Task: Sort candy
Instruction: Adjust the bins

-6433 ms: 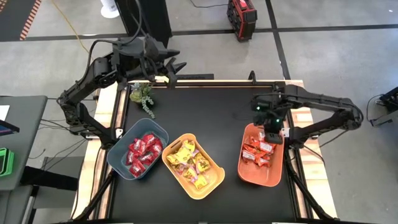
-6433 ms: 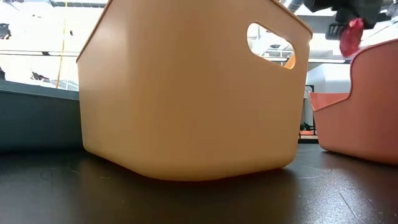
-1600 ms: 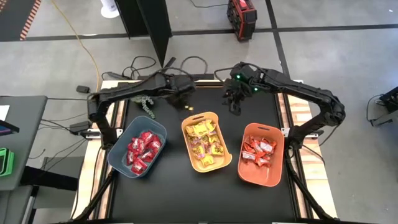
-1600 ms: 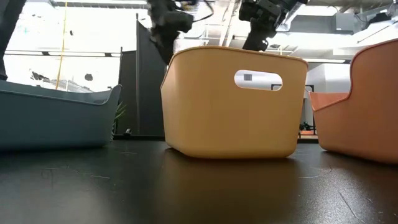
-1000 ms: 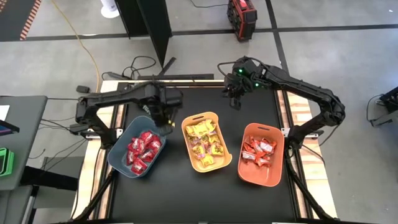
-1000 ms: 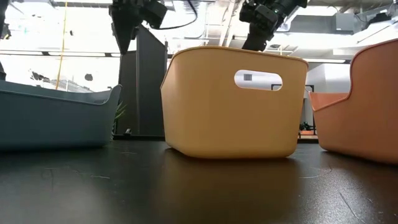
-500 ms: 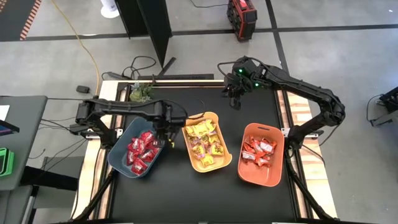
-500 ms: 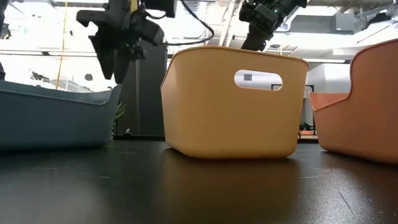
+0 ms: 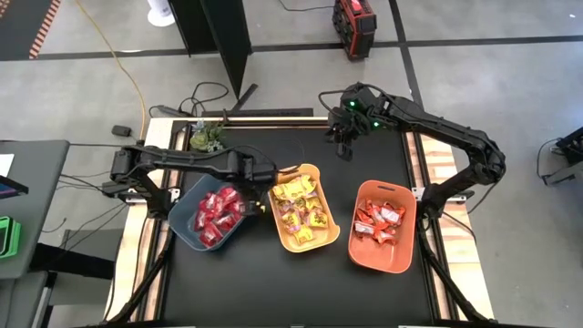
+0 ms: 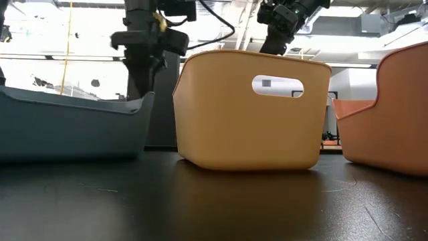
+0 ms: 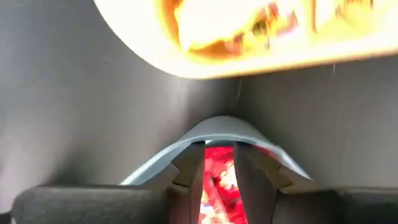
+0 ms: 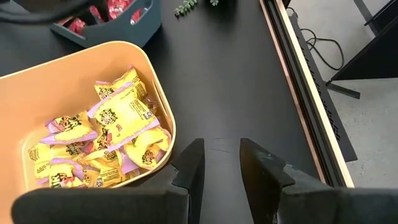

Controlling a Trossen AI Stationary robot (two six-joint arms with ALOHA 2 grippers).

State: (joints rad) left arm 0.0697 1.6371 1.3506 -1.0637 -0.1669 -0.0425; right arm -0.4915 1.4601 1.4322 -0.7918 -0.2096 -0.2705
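left hand [image 9: 261, 175] pinches blue bin [image 9: 187, 225] rim, bin now dragged closer to yellow bin [image 9: 319, 244]; red candy [image 9: 217, 213] inside; right hand [image 12: 216, 163] empty, apart.

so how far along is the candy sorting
Sorting looks done: the red candy sits in the blue-grey bin, the yellow candy in the yellow bin, the orange-red candy in the orange bin, with none loose on the table. In hand: the left gripper pinches the blue-grey bin's rim. The right gripper hangs empty over the table's far side. Little seems left besides tidying.
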